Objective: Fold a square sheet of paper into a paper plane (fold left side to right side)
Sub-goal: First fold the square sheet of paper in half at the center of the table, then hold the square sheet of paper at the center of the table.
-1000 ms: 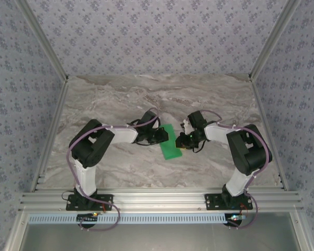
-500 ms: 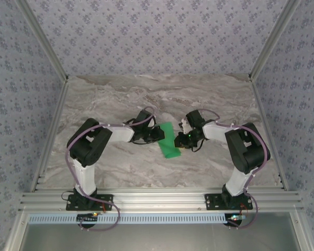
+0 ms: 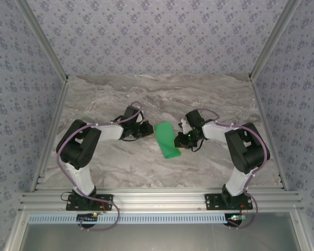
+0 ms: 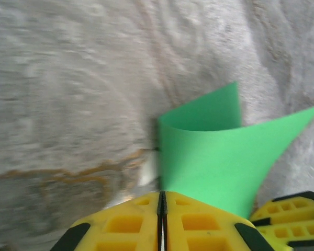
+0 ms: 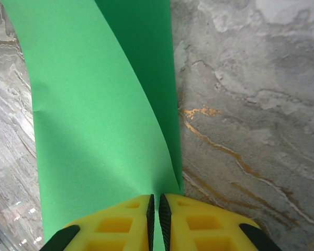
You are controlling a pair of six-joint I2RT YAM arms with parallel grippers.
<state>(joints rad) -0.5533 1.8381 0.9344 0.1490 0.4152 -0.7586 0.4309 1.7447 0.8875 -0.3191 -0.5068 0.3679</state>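
The square sheet of paper is bright green and lies doubled over into a long band on the marble table, its fold still a loose curl. My right gripper is at the band's right edge, shut on both layers; green shows between the jaws of the right gripper. My left gripper is shut and sits just left of the sheet, apart from it in the top view. The left gripper points at the curled fold with nothing seen between its jaws. A paper plane is out of view.
The marble table stretches bare behind the arms. Aluminium rails run along its left and right sides, and a rail crosses the near edge. The right gripper's yellow fingers show at the left wrist view's lower right corner.
My left gripper has drawn back to the left, off the sheet, and its arm has swung left. The sheet now shows wider. The right gripper has stayed put.
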